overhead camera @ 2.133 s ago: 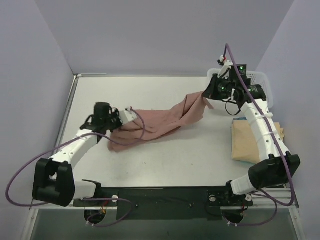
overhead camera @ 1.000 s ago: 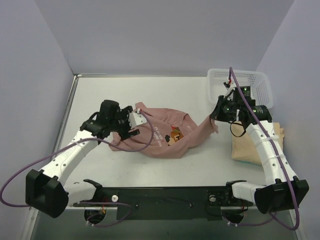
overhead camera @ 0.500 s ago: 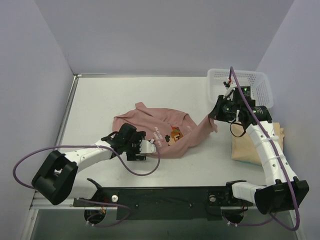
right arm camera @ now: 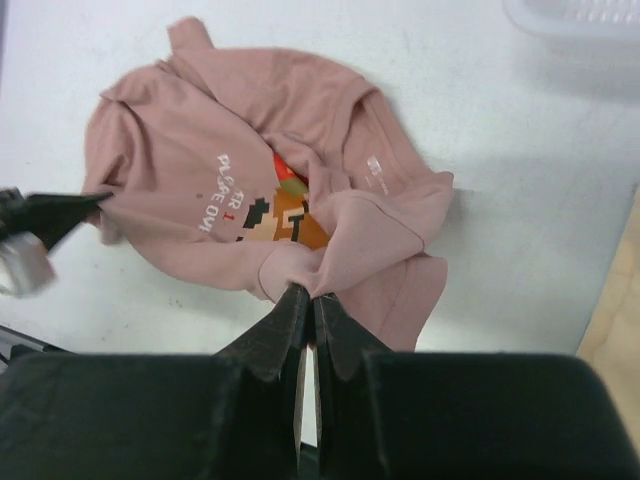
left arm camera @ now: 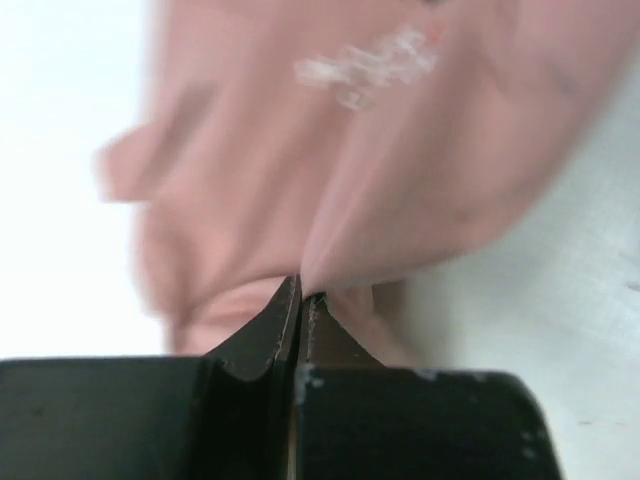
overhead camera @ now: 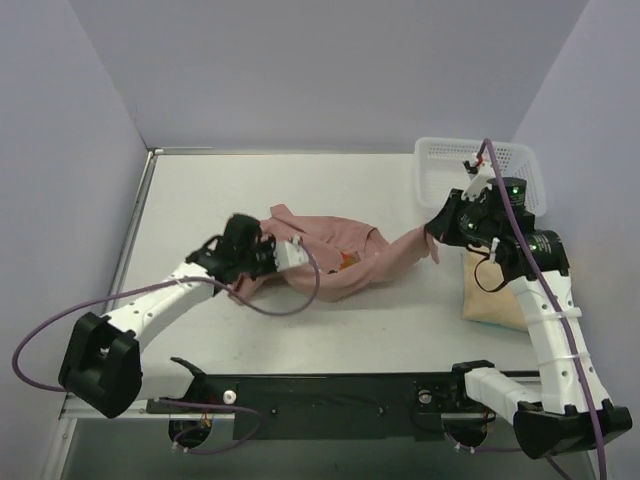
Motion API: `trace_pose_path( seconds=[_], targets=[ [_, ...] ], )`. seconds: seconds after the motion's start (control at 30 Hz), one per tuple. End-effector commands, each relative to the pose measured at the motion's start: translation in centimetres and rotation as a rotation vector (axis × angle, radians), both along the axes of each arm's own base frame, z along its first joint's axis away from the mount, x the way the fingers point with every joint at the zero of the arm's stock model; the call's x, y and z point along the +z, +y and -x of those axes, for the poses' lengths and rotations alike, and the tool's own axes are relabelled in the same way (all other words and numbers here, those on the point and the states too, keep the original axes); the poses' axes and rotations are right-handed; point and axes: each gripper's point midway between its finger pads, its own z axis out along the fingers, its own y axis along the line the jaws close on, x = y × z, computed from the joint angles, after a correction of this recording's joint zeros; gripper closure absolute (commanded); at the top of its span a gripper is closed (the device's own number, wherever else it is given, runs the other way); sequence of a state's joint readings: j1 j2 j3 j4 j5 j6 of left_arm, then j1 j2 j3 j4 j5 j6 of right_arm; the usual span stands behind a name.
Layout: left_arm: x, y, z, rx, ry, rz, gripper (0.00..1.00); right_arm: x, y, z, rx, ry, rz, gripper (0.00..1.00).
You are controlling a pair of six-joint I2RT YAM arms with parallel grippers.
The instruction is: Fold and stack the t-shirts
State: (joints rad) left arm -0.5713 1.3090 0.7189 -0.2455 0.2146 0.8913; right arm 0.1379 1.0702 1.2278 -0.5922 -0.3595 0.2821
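The dusty pink-brown t-shirt [overhead camera: 335, 255] lies crumpled across the table middle, its printed picture partly showing [right arm camera: 270, 215]. My left gripper [overhead camera: 262, 262] is shut on the shirt's left edge [left arm camera: 300, 285]. My right gripper [overhead camera: 437, 232] is shut on a bunched fold at the shirt's right end [right arm camera: 310, 290] and holds it lifted above the table. The pale tan-yellow t-shirt [overhead camera: 490, 295] lies folded at the right edge, partly hidden under my right arm.
A white mesh basket [overhead camera: 470, 165] stands at the back right, close behind my right gripper; its rim shows in the right wrist view [right arm camera: 575, 15]. Purple walls close in the table [overhead camera: 300, 195] on three sides. Cables hang from both arms.
My left gripper has moved from the shirt's front edge up and left, pulling the left edge with it. My right gripper has risen slightly and shifted right, still holding the shirt's right end.
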Motion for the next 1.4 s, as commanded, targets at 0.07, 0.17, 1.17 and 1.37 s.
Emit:
trace_pose_path(
  seconds=[0.07, 0.17, 1.17, 1.37],
  targets=[
    [20.3, 3.5, -2.2, 0.213, -0.055, 0.353, 1.0, 11.2, 0.2, 3.4, 0.06, -0.338, -0.039, 1.0],
    [24.3, 4.9, -0.3, 0.236, -0.054, 0.445, 1.0, 14.6, 0.7, 6.3, 0.107, -0.445, -0.08, 1.0],
    [9.9, 0.4, -6.6, 0.205, 0.111, 0.126, 0.66, -7.0, -0.2, -3.6, -0.035, 0.09, 0.035, 1.0],
    [4.2, -1.3, -5.7, 0.149, 0.079, 0.009, 0.51, -8.5, 0.0, -2.9, -0.022, 0.124, 0.027, 1.0]
  ],
)
